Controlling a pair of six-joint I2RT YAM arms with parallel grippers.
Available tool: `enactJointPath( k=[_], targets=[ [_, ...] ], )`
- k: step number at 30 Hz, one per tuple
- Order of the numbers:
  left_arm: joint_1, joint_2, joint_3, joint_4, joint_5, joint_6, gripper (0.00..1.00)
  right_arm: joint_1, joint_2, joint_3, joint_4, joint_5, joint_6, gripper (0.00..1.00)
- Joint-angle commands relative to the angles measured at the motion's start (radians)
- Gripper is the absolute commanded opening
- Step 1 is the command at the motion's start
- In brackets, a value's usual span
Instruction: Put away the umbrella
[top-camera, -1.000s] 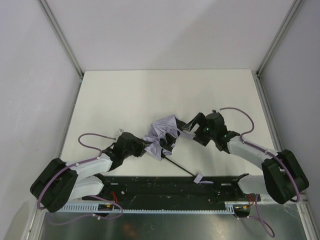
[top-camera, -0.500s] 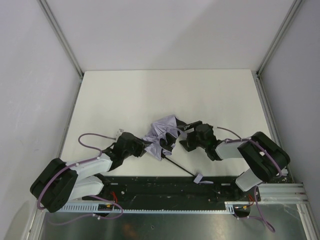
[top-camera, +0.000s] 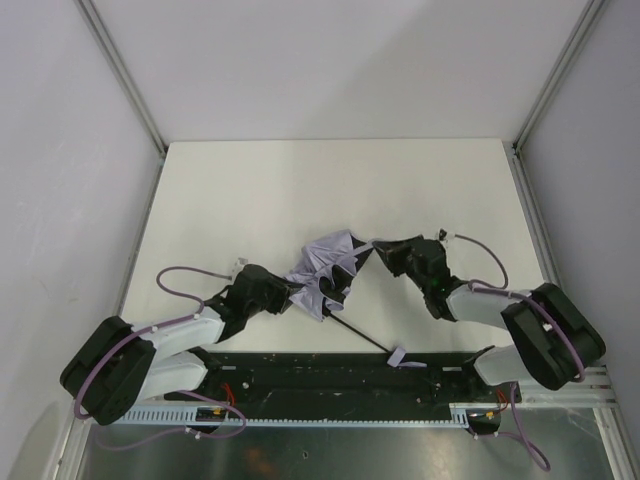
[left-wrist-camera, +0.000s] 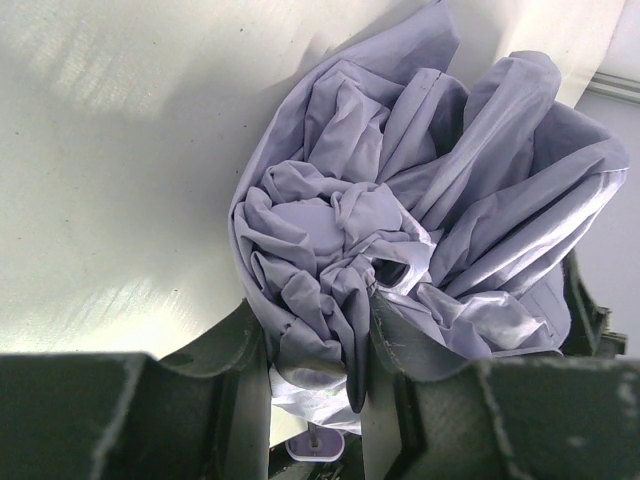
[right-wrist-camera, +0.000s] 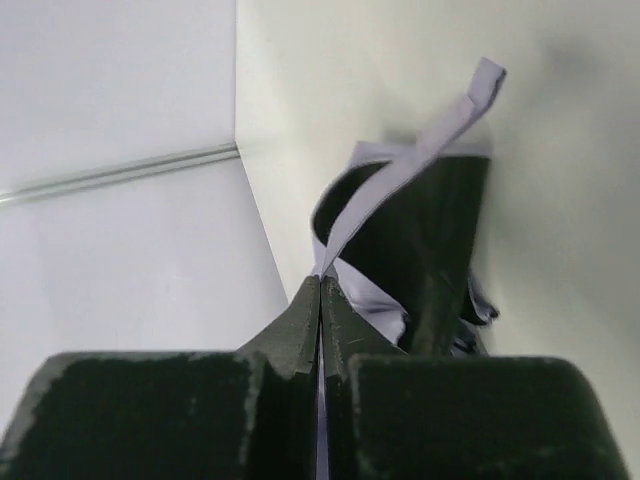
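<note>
Two pairs of fingers hold the umbrella (top-camera: 328, 268) by the middle of the table's (top-camera: 300, 180) near edge: left fingers (left-wrist-camera: 232, 350), partly open, clamp its bunched canopy (left-wrist-camera: 380, 220); right fingers (right-wrist-camera: 290, 330) are pinched tight on its thin strap (right-wrist-camera: 420, 150).

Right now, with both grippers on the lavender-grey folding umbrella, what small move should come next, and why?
Likely the right gripper draws the thin lavender strap around the bunched lavender-grey umbrella canopy: its jaws pinch that strap, while the left gripper clamps the gathered fabric.

Plain lavender-grey umbrella (top-camera: 328, 268), black shaft (top-camera: 360, 338), perhaps lavender handle (top-camera: 398, 356), off-white table (top-camera: 300, 190)
</note>
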Motion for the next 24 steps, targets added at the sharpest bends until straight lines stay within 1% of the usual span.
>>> enactJointPath(
  k=[1, 2, 4, 6, 8, 10, 14, 16, 18, 20, 21, 22, 24],
  targets=[
    [-0.009, -0.009, -0.021, -0.028, -0.051, 0.030, 0.00, -0.069, 0.029, 0.125, 0.136, -0.162, -0.315, 0.00],
    [-0.009, -0.010, -0.021, -0.028, -0.050, 0.029, 0.00, -0.083, 0.060, 0.179, 0.146, -0.233, -0.370, 0.00],
    [-0.010, -0.010, -0.021, -0.028, -0.046, 0.023, 0.00, -0.105, 0.145, 0.282, 0.222, -0.390, -0.457, 0.00],
    [-0.011, -0.011, -0.021, -0.028, -0.042, 0.018, 0.00, -0.126, 0.250, 0.362, 0.368, -0.557, -0.501, 0.00],
    [-0.011, -0.017, -0.025, -0.027, -0.042, 0.014, 0.00, -0.143, 0.343, 0.402, 0.534, -0.653, -0.521, 0.00],
    [-0.011, -0.023, -0.030, -0.028, -0.045, 0.009, 0.00, -0.155, 0.420, 0.434, 0.667, -0.705, -0.542, 0.00],
    [-0.012, -0.038, -0.039, -0.027, -0.048, 0.001, 0.00, -0.178, 0.547, 0.480, 0.750, -0.734, -0.566, 0.00],
    [-0.011, -0.044, -0.041, -0.027, -0.050, -0.003, 0.00, -0.184, 0.586, 0.486, 0.762, -0.733, -0.578, 0.00],
    [-0.012, -0.045, -0.041, -0.028, -0.052, -0.008, 0.00, -0.189, 0.610, 0.489, 0.724, -0.717, -0.603, 0.01],
    [-0.011, -0.046, -0.040, -0.029, -0.050, -0.012, 0.00, -0.203, 0.618, 0.507, 0.600, -0.700, -0.628, 0.12],
    [-0.011, -0.044, -0.039, -0.029, -0.050, -0.015, 0.00, -0.213, 0.608, 0.521, 0.495, -0.686, -0.642, 0.17],
    [-0.011, -0.042, -0.039, -0.028, -0.049, -0.019, 0.00, -0.221, 0.593, 0.538, 0.364, -0.666, -0.657, 0.26],
    [-0.012, -0.039, -0.038, -0.027, -0.046, -0.028, 0.00, -0.238, 0.571, 0.624, -0.001, -0.658, -0.729, 0.42]
  ],
)
